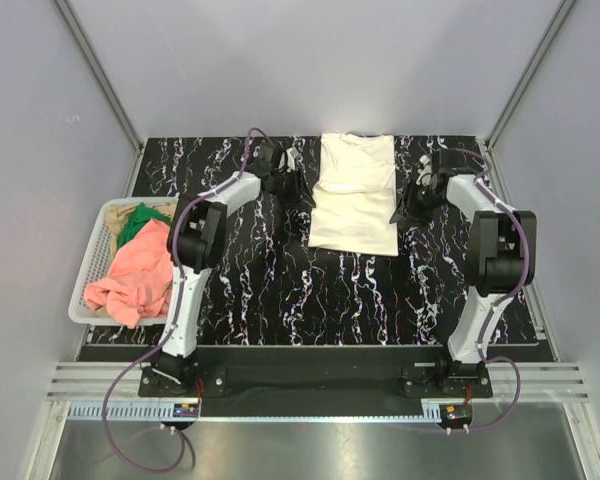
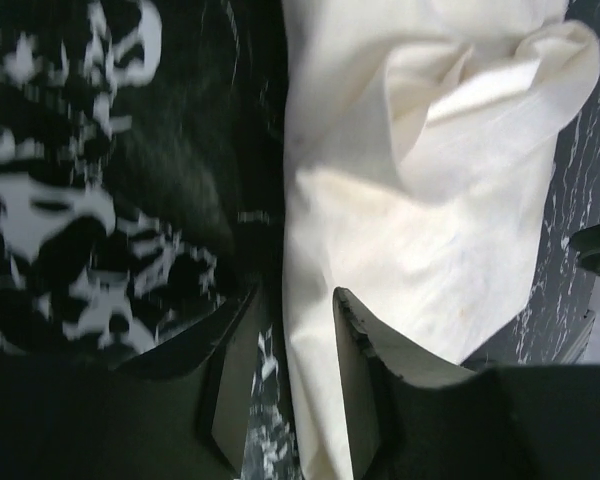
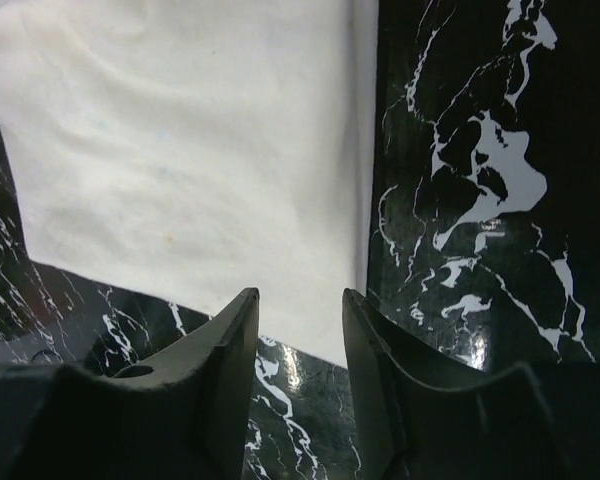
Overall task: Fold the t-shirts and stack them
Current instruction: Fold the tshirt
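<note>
Between the parted fingers of the left gripper [image 2: 298, 300] runs one long side edge of the cream shirt [image 2: 410, 230]. Cloth lies toward one finger and the bare marble-patterned table [image 2: 70, 220] toward the other, and nothing is pinched. Across the shirt from it, the right gripper [image 3: 300, 300] also stands apart, its gap close over the corner where the hem meets the other side edge. Outward from both, the shirt lies as a narrow strip with its sides turned in. Ahead of the left gripper a loose bunch of cloth rises from it. Well beyond the left gripper, on the side away from the shirt, a white basket [image 1: 80, 300] holds a pink shirt [image 1: 140, 270] and a green shirt [image 1: 135, 225] in a heap.

The step in hand looks like taking hold for the crosswise fold. To do it well, each gripper should likely settle until one finger slips beneath every layer at its edge. Both should then close at matching points, so the strip lifts level. Uneven holds would skew the fold, and the bunched cloth may leave a lump unless it is laid flat.
</note>
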